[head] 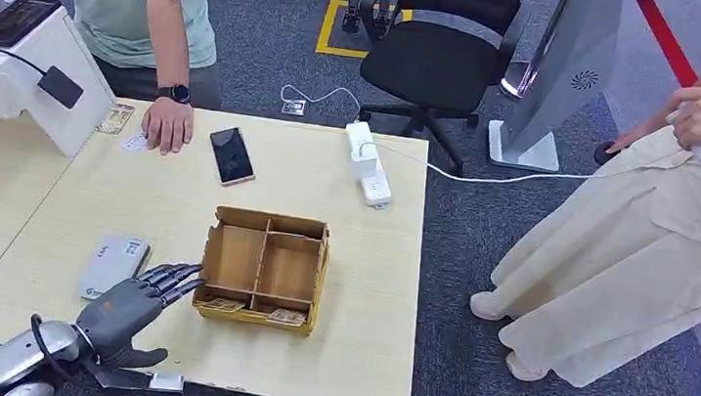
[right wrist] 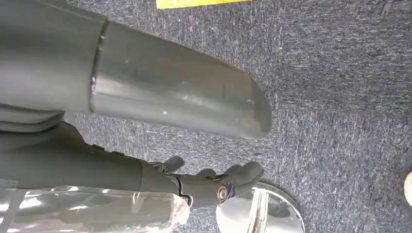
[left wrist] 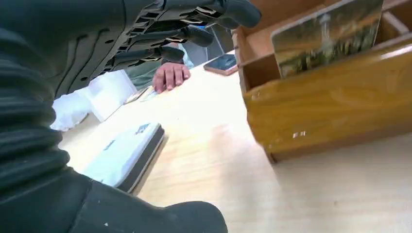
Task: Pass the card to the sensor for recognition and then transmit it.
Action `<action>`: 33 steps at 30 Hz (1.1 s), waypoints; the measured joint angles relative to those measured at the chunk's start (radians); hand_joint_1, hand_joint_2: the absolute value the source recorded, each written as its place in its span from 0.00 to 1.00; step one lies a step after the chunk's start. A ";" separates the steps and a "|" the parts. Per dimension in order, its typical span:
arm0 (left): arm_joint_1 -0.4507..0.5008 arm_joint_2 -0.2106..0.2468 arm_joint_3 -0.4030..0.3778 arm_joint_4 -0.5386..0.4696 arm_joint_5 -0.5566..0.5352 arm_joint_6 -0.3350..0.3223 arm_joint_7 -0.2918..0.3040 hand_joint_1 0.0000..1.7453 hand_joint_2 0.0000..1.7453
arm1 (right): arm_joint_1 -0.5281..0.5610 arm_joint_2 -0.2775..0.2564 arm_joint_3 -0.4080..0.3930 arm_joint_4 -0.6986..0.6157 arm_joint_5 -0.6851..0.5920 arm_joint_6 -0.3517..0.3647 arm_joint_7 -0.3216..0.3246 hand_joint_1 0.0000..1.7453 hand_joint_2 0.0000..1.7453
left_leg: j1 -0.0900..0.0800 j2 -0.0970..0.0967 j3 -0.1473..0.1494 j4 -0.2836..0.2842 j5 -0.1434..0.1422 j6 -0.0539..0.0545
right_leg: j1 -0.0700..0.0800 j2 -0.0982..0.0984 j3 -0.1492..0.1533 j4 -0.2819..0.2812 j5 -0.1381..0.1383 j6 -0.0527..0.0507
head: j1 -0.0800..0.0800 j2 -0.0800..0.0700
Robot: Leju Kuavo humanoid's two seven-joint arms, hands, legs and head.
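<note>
left hand empty, fingers spread beside wooden box | right hand unreadable | pinch upright card by its top edge

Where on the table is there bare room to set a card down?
Bare tabletop lies between the black phone and the wooden divided box, and right of the box toward the white power strip. It is crowded at the box's left, where the left hand and flat grey sensor pad sit.

Wooden box: tan-brown, holding cards printed with a green-yellow scene. Left of the box: dark grey left hand, pale grey-white sensor. Behind the box: black phone, on the light wood table.
</note>
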 joint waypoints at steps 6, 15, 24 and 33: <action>0.003 0.004 -0.001 0.000 0.000 0.001 0.000 0.00 1.00 | 0.000 0.000 0.000 0.000 0.000 0.000 0.000 0.00 0.00 | 0.000 0.000 0.000 0.000 0.000 0.000 | 0.000 0.000 0.000 0.000 0.000 0.000 | 0.000 0.000; 0.054 -0.011 -0.007 -0.042 -0.073 0.089 0.006 0.00 1.00 | -0.001 0.000 0.014 0.000 -0.008 0.001 0.000 0.00 0.00 | 0.000 0.000 0.000 0.000 0.000 0.000 | 0.000 0.000 0.000 0.000 0.000 0.000 | 0.000 0.000; 0.054 -0.027 -0.007 -0.059 -0.089 0.088 -0.002 0.00 1.00 | -0.001 0.000 0.019 0.000 -0.015 0.003 0.000 0.00 0.00 | 0.000 0.000 0.000 0.000 0.000 0.000 | 0.000 0.000 0.000 0.000 0.000 0.000 | 0.000 0.000; 0.051 -0.043 -0.009 -0.067 -0.094 0.086 -0.014 0.00 1.00 | -0.001 0.001 0.024 0.000 -0.016 0.003 0.000 0.00 0.00 | 0.000 0.000 0.000 0.000 0.000 0.000 | 0.000 0.000 0.000 0.000 0.000 0.000 | 0.000 0.000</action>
